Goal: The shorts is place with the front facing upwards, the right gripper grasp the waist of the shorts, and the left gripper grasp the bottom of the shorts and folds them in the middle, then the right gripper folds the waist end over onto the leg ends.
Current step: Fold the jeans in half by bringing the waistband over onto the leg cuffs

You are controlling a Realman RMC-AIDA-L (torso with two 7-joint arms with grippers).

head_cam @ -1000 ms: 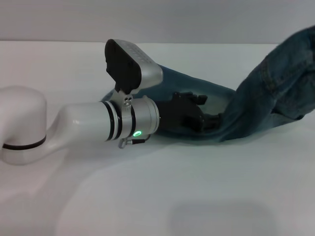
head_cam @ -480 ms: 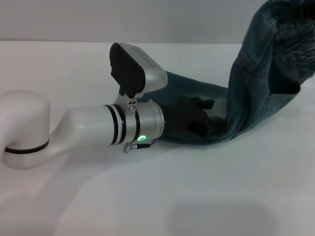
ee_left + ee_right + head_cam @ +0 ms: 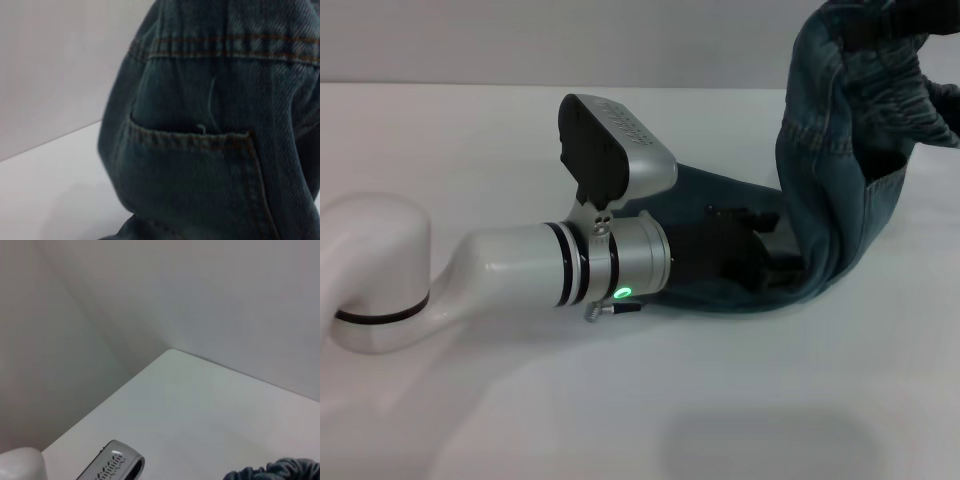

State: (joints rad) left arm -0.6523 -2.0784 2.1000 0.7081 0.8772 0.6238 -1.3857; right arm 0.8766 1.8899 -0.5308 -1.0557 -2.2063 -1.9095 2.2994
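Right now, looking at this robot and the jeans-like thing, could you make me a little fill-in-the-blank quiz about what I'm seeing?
1. The shorts are made of blue ____ fabric.
2. The ring light on the left gripper's silver wrist glows ____.
3. One end of the shorts is raised in the air while the other end lies on the white ____.
4. In the left wrist view, orange stitching outlines a ____ on the shorts.

Missing words: denim; green; table; pocket
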